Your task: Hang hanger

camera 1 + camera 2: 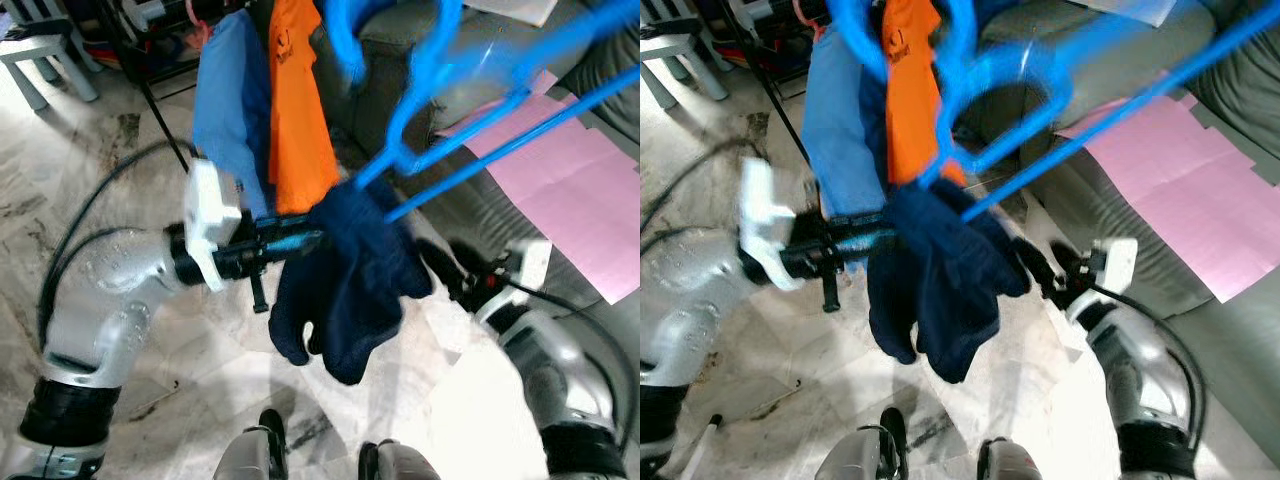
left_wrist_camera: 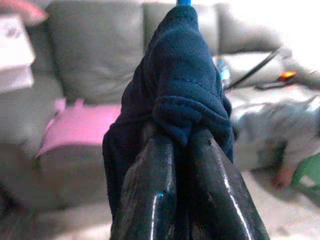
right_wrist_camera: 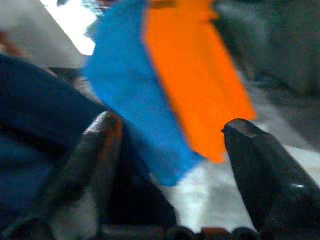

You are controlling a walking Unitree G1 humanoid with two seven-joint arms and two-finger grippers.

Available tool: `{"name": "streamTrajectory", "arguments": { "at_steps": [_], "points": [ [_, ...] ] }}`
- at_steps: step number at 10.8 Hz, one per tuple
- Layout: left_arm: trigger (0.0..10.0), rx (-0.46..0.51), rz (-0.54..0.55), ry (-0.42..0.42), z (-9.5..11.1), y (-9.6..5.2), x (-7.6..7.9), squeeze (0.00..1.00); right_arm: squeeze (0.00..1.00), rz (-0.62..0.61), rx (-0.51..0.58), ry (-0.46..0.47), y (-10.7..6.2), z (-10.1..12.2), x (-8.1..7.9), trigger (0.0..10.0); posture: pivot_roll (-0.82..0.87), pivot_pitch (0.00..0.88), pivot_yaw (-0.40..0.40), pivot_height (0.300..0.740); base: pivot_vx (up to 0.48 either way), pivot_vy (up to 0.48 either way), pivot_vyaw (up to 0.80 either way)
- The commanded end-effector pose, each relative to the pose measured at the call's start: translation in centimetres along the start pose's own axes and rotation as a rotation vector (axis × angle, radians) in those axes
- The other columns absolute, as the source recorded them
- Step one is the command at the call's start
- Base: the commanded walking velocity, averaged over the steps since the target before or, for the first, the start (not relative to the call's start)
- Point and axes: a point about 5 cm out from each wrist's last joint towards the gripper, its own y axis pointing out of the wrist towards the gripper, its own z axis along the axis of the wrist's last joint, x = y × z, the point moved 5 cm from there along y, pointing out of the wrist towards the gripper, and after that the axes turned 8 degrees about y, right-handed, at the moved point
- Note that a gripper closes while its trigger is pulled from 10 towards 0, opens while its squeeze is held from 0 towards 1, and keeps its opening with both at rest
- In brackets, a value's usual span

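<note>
Hanger, blue, blurred, up near cam w/ navy garment draped on it. Left gripper clamped on garment; right gripper fingers apart, holding nothing, right of it.

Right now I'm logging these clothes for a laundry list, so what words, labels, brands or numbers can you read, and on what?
Nothing reads clearly.
Orange shirt: a small dark mark near its collar, too blurred to read.
Navy garment, pinched by the left gripper: no print visible.
Light blue shirt: no print visible.
Blue hanger: no marking visible.
Pink sheet: blank.
</note>
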Motion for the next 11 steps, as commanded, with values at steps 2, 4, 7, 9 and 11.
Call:
{"name": "streamTrajectory", "arguments": {
  "at_steps": [2, 4, 7, 9, 11],
  "points": [
    [0.0, -0.014, 0.028, -0.002, -1.2, -0.2, 0.0, 0.0, 1.0, 0.106, -0.106, -0.043, -0.9, -1.3, -1.5, 10.0, -0.07, 0.264, 0.013, 0.74, 0.0, 0.0, 0.0],
    [0.0, 0.007, 0.031, 0.015, -1.1, 0.3, -0.2, 0.0, 1.0, 0.126, -0.134, -0.034, -1.2, -1.2, -1.6, 10.0, -0.07, 0.25, 0.008, 0.74, 0.0, 0.0, 0.0],
    [0.0, 0.035, -0.068, -0.005, 0.0, 0.6, 1.0, 0.0, 1.0, 0.139, -0.132, -0.054, -0.6, -1.1, -1.7, 10.0, -0.06, 0.24, 0.007, 0.74, 0.0, 0.0, 0.0],
    [0.0, 0.0, -0.074, -0.002, -0.8, 0.0, 1.1, 0.0, 1.0, 0.164, -0.096, -0.052, -0.3, 0.1, -2.2, 10.0, -0.06, 0.244, 0.009, 0.74, 0.0, 0.0, 0.0],
    [0.0, 0.023, -0.111, -0.01, 0.2, 0.4, 1.7, 0.0, 1.0, 0.121, -0.119, -0.052, -0.6, -0.5, -1.1, 10.0, -0.07, 0.249, 0.007, 0.74, 0.0, 0.0, 0.0]
  ]
}}
